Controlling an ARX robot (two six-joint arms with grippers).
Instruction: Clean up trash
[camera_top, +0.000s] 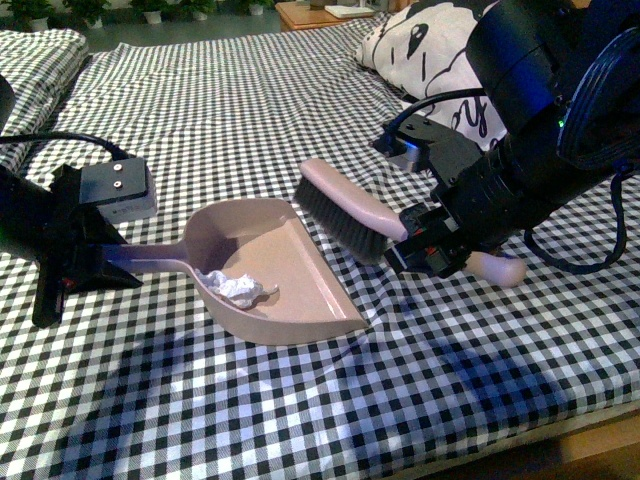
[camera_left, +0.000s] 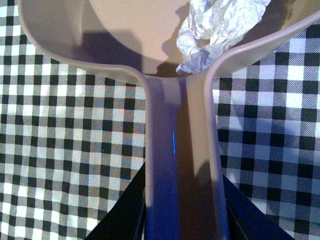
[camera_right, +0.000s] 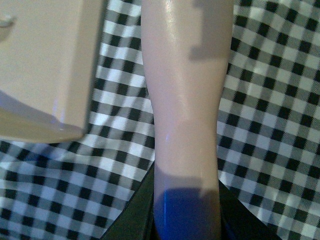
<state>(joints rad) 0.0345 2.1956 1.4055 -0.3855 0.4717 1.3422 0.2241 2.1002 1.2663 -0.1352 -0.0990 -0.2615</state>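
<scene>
The left gripper (camera_top: 105, 262) is closed round the handle of the mauve dustpan (camera_top: 300, 280), its dark fingers (camera_left: 125, 220) pressed to either side of the handle in the left wrist view. It holds the pan low on the checkered cloth (camera_top: 220, 110), mouth turned toward the right side of the bed. The right gripper (camera_top: 425, 245) is clamped on the handle of the brush (camera_top: 345, 215); the right wrist view shows the pale handle running straight out from between its jaws. The bristles hang at the pan's far rim, just above or touching it; I cannot tell which from here.

The trash (camera_top: 237, 288), a small crumpled white wad, lies inside the dustpan, tucked in the back near where the handle joins the bowl. The left wrist view shows it resting right at the throat of the handle.

To my eye the sweeping step is as good as done, since the wad is already in the pan and no other litter shows on the cloth. The next move seems to call for drawing the brush clear and lifting the pan level, handle end kept low, so the light wad does not roll out of the open mouth. A printed pillow (camera_top: 440, 50) sits near the bed's far right corner, well apart from the work.
</scene>
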